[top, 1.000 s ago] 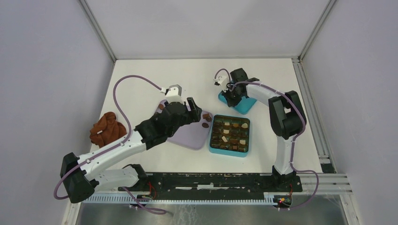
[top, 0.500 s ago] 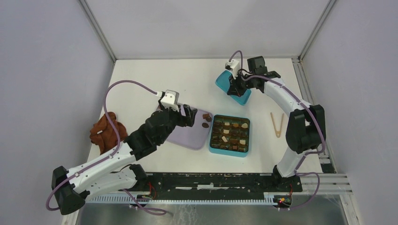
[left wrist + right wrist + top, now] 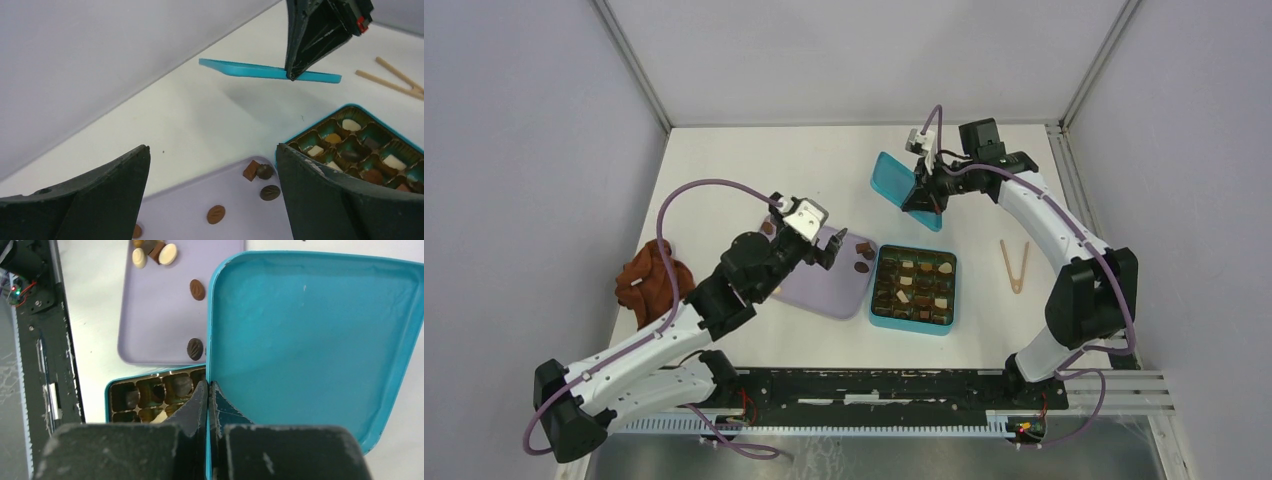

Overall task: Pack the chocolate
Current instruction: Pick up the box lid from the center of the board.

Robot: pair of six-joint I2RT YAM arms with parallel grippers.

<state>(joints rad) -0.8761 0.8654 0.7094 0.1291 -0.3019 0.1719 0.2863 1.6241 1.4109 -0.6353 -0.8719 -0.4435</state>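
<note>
Overhead view; two close wrist views; common teal box (image 3: 911, 329)

The white worktop (image 3: 754, 160) carries a lavender tray (image 3: 824, 290) at centre, with a teal compartmented box (image 3: 912, 326) just beside its right edge. A teal lid (image 3: 892, 180) is behind the box, raised off the surface and tilted. Wooden tongs (image 3: 1015, 264) lie right of the box, well apart from it. Rust-brown cloth lump (image 3: 649, 278) position: left of the tray
</note>
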